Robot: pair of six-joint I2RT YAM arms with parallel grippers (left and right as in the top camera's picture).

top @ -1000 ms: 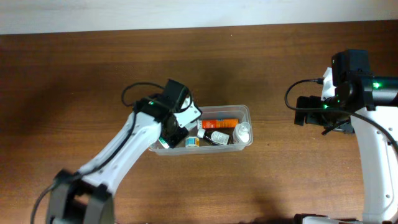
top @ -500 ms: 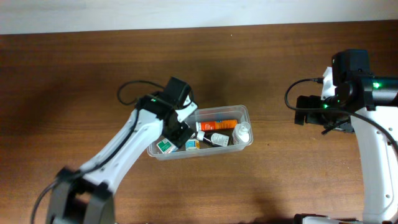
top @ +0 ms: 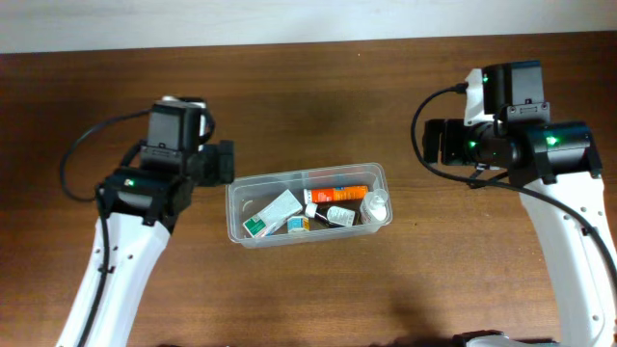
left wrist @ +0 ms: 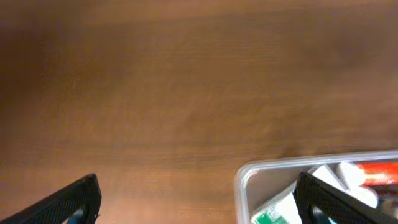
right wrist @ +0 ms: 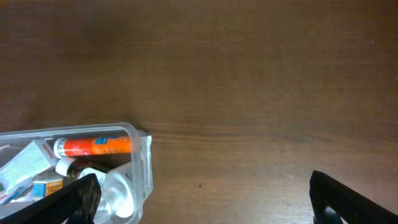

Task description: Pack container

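The container (top: 307,175), a clear tub, sits mid-table. Inside lie a white box with green print (top: 273,214), an orange tube (top: 339,193), a small bottle (top: 339,213) and a clear bottle with a white cap (top: 376,204). My left gripper (top: 220,162) hovers open just left of the tub, holding nothing; in the left wrist view the left gripper (left wrist: 202,202) spans bare wood and the container corner (left wrist: 247,177). My right gripper (top: 436,143) is open and empty, up and to the right of the tub. The right wrist view shows the right gripper (right wrist: 205,202) beside the container wall (right wrist: 147,163).
The brown wooden table (top: 308,87) runs to a pale wall along the far edge. Black cables loop from both arms, at left (top: 82,154) and at right (top: 421,135). No loose objects are in view outside the tub.
My left gripper opened, let go of the white box inside the container, and drew back to the left. The right arm shifted left, toward the tub.
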